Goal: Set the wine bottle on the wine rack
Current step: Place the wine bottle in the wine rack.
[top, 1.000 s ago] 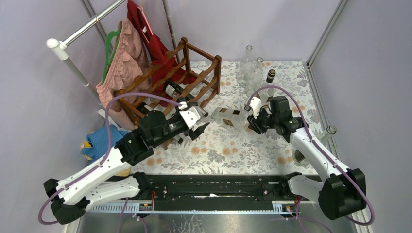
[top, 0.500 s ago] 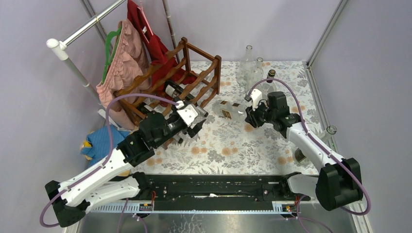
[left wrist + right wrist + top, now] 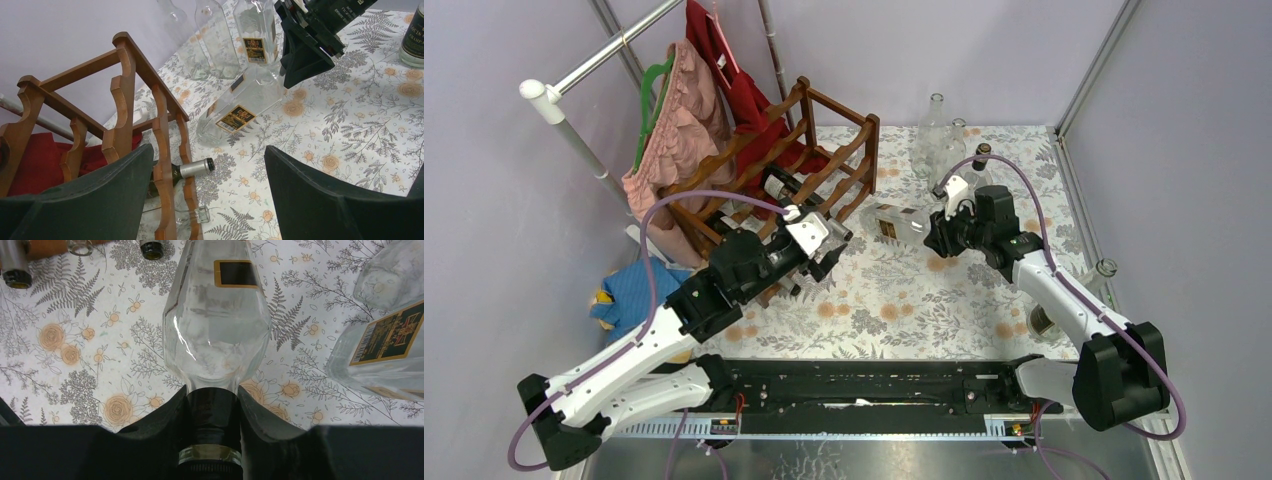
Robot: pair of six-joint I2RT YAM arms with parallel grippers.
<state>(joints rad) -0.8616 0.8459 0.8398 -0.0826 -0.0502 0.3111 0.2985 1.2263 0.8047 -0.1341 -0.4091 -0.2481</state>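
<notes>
Floral tablecloth [image 3: 904, 300], lilac walls [image 3: 924, 50]: right fingers [image 3: 160, 422] clamp the wine bottle [image 3: 217, 335], left fingers [image 3: 100, 190] spread.

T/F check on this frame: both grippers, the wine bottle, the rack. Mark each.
1. The right gripper grips the clear faceted wine bottle by its black-capped neck. True.
2. The left gripper holds a bottle. False: it is open and empty.
3. The dark reddish-brown wooden wine rack holds no bottles. False: a dark bottle with a silver capsule lies in it.
4. More clear glass bottles stand at the far side of the floral table. True.
</notes>
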